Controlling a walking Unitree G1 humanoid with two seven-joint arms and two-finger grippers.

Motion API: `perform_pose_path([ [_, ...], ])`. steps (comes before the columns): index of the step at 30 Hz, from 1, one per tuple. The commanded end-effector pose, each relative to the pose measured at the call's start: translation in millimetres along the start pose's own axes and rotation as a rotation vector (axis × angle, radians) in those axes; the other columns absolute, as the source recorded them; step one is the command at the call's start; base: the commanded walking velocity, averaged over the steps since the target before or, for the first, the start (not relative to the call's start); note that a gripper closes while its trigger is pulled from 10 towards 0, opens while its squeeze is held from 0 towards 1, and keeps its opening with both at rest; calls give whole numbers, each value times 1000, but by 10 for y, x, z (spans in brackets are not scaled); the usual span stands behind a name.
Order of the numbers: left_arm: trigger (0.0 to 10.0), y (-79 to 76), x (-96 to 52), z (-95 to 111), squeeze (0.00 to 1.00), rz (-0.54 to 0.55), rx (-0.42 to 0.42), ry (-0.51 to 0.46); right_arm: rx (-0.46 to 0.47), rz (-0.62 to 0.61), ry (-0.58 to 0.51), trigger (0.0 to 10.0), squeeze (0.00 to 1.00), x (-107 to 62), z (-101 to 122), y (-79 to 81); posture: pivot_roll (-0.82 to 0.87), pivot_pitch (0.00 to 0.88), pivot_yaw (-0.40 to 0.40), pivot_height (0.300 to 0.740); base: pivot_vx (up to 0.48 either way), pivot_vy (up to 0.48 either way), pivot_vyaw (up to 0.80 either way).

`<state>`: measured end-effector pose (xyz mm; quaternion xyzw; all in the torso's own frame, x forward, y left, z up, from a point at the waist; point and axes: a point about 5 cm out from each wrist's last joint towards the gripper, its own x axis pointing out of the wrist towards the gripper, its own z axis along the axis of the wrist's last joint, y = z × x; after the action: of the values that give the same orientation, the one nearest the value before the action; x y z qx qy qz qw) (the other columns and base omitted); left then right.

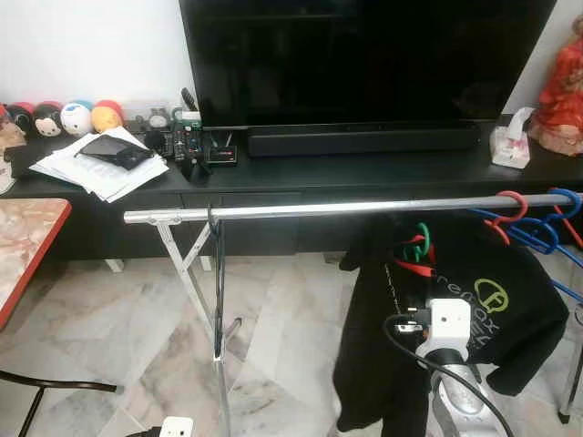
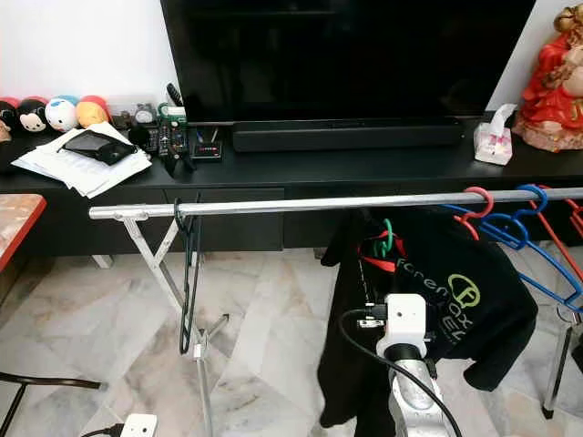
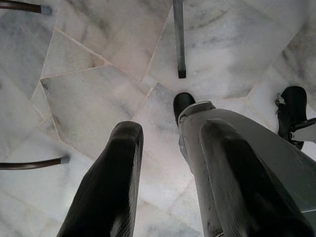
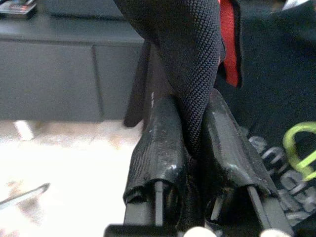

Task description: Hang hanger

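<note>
A black T-shirt (image 1: 510, 309) with a green logo sits on a green hanger (image 1: 421, 241) whose hook is just below the silver rail (image 1: 346, 208). In the right wrist view my right gripper (image 4: 190, 128) is shut on a fold of the shirt's black fabric, and red trim shows beside it. My right wrist (image 1: 449, 328) is in front of the garment. An empty black hanger (image 1: 217, 282) hangs near the rail's left end. A red hanger (image 1: 506, 214) and blue hangers (image 1: 547, 232) hang at the right end. My left gripper (image 3: 170, 133) is open, pointing down at the marble floor.
Behind the rail stands a black console (image 1: 319, 173) with a large TV (image 1: 364, 64), papers (image 1: 105, 164), plush toys and a tissue box (image 1: 510, 146). The rack's crossed legs (image 1: 196, 282) stand at the left. A red-edged table (image 1: 23, 237) and a chair leg (image 1: 55, 384) are at the far left.
</note>
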<state>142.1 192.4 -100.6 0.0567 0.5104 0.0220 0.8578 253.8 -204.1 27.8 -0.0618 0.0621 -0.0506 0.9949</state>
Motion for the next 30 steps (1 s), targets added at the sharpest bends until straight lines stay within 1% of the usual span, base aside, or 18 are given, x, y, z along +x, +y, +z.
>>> perform_pose_path([
  [1, 10000, 6, -22, -152, 0, 0, 17, 64, -49, -47, -47, 10000, 0, -6, 28, -86, -93, 0, -1, 740, 0, 0, 0],
  [2, 10000, 4, -21, -151, 0, 0, 18, 64, -58, -51, -31, 10000, 0, -16, -9, -94, -93, 0, -1, 740, 0, 0, 0],
  [4, 10000, 2, -21, -149, 0, 0, 17, 64, -42, -56, 7, 10000, 0, -50, -102, -110, -92, 0, -2, 740, 0, 0, 0],
  [5, 10000, -3, -20, -146, 0, 2, 13, 63, -31, -57, 61, 10000, 0, -90, -215, -125, -87, 0, -4, 740, 0, 0, 0],
  [6, 10000, -3, -20, -146, 0, 2, 13, 63, -31, -57, 61, 10000, 0, -90, -215, -125, -87, 0, -4, 740, 0, 0, 0],
  [7, 10000, -7, -20, -141, 0, 3, 8, 59, 1, -62, 131, 10000, 0, -134, -349, -138, -88, 0, -4, 740, 0, 0, 0],
  [9, 10000, -11, -19, -137, 0, 3, 8, 58, 20, -60, 174, 10000, 0, -159, -428, -145, -88, 0, -6, 740, 0, 0, 0],
  [11, 10000, -17, -17, -128, 0, 2, 7, 56, 53, -67, 255, 10000, 0, -184, -555, -167, -90, 0, -8, 740, 0, 0, 0],
  [12, 10000, -19, -16, -126, 0, 2, 6, 56, 45, -66, 284, 10000, 0, -191, -593, -169, -90, 0, -8, 740, 0, 0, 0],
  [14, 10000, -28, -15, -121, 0, -1, 6, 55, 64, -69, 334, 10000, 0, -187, -649, -178, -79, 0, -12, 740, 0, 0, 0],
  [15, 10000, -28, -15, -121, 0, -1, 6, 55, 64, -69, 334, 10000, 0, -187, -649, -178, -79, 0, -12, 740, 0, 0, 0],
  [17, 10000, -39, -14, -117, 0, -2, -6, 52, 49, -67, 327, 10000, 0, -119, -607, -196, -59, 0, -21, 740, 0, 0, 0],
  [19, 10000, -39, -15, -116, 0, 1, -12, 51, 69, -70, 303, 10000, 0, -64, -557, -201, -59, 0, -21, 740, 0, 0, 0],
  [21, 10000, -37, -15, -119, 0, 2, -9, 52, 65, -61, 283, 10000, 0, -22, -516, -193, -55, 0, -27, 740, 0, 0, 0],
  [23, 10000, -36, -15, -121, 0, 3, -8, 52, 67, -58, 277, 10000, 0, -10, -506, -193, -56, 0, -27, 740, 0, 0, 0],
  [24, 10000, -31, -16, -124, 0, 6, -7, 53, 57, -58, 253, 10000, 0, 16, -470, -211, -56, 0, -26, 740, 0, 0, 0],
  [27, 10000, -21, -17, -127, 0, 8, -5, 54, 73, -83, 216, 10000, 0, 38, -423, -251, -59, 0, -22, 740, 0, 0, 0],
  [30, 10000, -17, -17, -131, 0, 6, -1, 57, 57, -45, 186, 10000, 0, 26, -407, -194, -63, 0, -23, 740, 0, 0, 0],
])
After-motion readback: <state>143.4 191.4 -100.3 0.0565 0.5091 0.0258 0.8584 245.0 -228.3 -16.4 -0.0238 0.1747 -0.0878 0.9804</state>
